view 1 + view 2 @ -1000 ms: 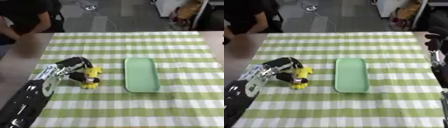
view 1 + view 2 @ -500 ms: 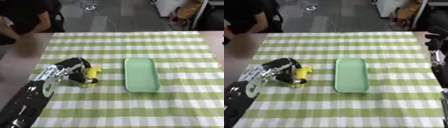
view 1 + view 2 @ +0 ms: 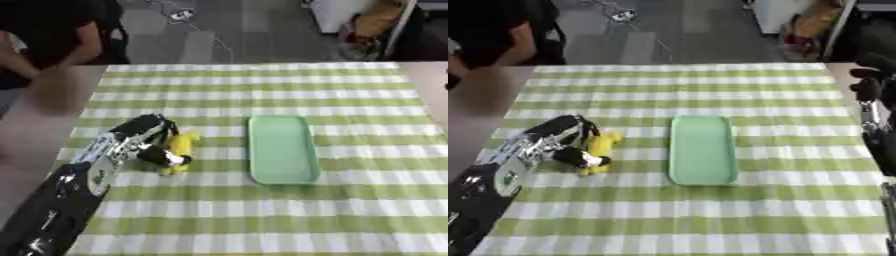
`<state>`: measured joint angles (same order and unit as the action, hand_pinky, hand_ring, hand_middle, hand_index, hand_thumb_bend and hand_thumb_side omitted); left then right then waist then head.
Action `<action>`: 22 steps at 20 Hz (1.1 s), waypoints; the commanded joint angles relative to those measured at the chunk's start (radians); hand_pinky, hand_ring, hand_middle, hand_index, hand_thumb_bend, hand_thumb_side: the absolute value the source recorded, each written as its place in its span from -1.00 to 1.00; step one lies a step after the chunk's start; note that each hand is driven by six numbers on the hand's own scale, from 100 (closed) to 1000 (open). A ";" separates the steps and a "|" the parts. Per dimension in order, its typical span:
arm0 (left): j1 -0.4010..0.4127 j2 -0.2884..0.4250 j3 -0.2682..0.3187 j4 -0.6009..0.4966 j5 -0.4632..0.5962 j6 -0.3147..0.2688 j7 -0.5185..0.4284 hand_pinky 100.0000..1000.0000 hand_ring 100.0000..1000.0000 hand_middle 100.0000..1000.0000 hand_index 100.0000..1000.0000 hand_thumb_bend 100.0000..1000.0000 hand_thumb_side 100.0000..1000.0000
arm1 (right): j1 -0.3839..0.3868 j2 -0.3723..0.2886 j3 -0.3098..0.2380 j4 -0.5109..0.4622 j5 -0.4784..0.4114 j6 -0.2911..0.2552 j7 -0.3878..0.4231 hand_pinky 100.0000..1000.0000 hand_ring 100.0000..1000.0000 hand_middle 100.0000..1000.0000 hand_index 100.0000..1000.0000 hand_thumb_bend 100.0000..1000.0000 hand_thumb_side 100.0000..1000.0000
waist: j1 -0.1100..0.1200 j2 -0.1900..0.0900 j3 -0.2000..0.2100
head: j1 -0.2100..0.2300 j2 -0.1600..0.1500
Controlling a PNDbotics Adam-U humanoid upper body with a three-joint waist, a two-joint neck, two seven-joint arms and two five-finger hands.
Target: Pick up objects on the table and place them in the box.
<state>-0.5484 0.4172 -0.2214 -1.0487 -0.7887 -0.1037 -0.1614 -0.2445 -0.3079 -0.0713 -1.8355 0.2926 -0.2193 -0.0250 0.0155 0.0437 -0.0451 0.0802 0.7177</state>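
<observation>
A small yellow toy lies on the green checked cloth, left of a shallow light green tray. My left hand comes in from the lower left with its fingers and thumb curled round the toy's left side. The toy still looks to be resting on the cloth. The tray holds nothing. My right hand shows only in the right eye view, at the right edge beside the table, its fingers pointing up and relaxed.
The table carries a green and white checked cloth. A person in dark clothes sits at the far left corner, off the table. Floor and clutter lie beyond the far edge.
My left hand has closed further round the yellow toy and shifted slightly with it. The right hand has not moved.
</observation>
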 commanded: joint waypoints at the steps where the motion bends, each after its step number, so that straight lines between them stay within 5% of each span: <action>1: -0.026 0.006 0.005 -0.001 0.028 -0.001 0.060 -1.00 -1.00 -0.79 -0.55 -0.01 -0.25 | -0.013 -0.012 -0.008 -0.014 -0.005 -0.002 0.002 0.32 0.48 0.51 0.71 -0.77 0.61 | -0.003 -0.009 0.001 | 0.010 -0.004; 22: -0.030 -0.002 0.011 -0.020 0.127 -0.005 0.078 -1.00 -1.00 -0.82 -0.56 -0.06 -0.28 | -0.013 -0.012 -0.011 -0.011 -0.003 -0.002 0.000 0.32 0.48 0.51 0.70 -0.77 0.61 | -0.002 -0.009 0.003 | 0.004 -0.004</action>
<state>-0.5641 0.4011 -0.2248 -1.0453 -0.6845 -0.1141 -0.0889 -0.2445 -0.3078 -0.0764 -1.8355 0.2922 -0.2197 -0.0252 0.0136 0.0438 -0.0433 0.0802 0.7177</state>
